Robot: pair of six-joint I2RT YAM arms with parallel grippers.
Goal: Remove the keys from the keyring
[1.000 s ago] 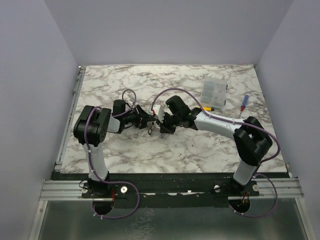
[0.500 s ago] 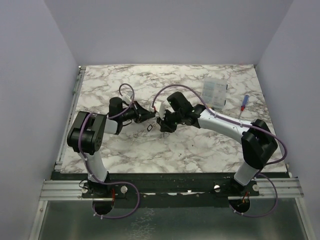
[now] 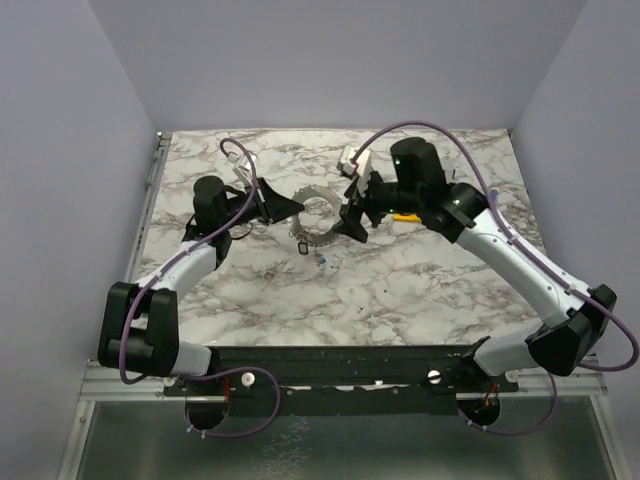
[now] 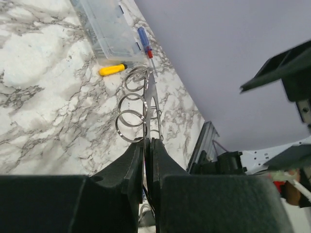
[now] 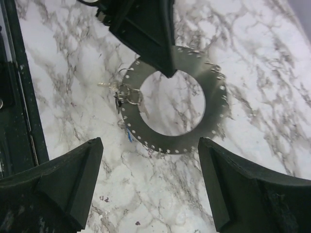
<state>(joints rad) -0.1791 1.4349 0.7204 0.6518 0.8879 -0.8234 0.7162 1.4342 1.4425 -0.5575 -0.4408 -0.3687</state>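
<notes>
The keyring (image 5: 214, 121) is a flat grey ring with small holes along its rim, held above the marble table. My left gripper (image 4: 148, 141) is shut on its edge, and in that view the ring (image 4: 151, 97) shows edge-on with small split rings (image 4: 131, 104) hanging off it. A cluster of keys (image 5: 119, 92) hangs at one side of the ring, with a blue sliver just below. From above, the keyring (image 3: 322, 238) sits between both grippers and the keys (image 3: 303, 243) dangle under it. My right gripper (image 5: 149, 144) is open, apart from the ring, holding nothing.
A clear compartment box (image 4: 107, 24), a yellow-handled tool (image 4: 112, 70) and a blue screwdriver (image 4: 145, 41) lie at the table's far right. In the top view my right arm (image 3: 480, 225) covers most of that corner; the yellow tool (image 3: 405, 214) peeks out beside it.
My right gripper has opened, let go and pulled back towards the far right. My left arm has stretched out towards the far side, its gripper now shut on the keyring.
</notes>
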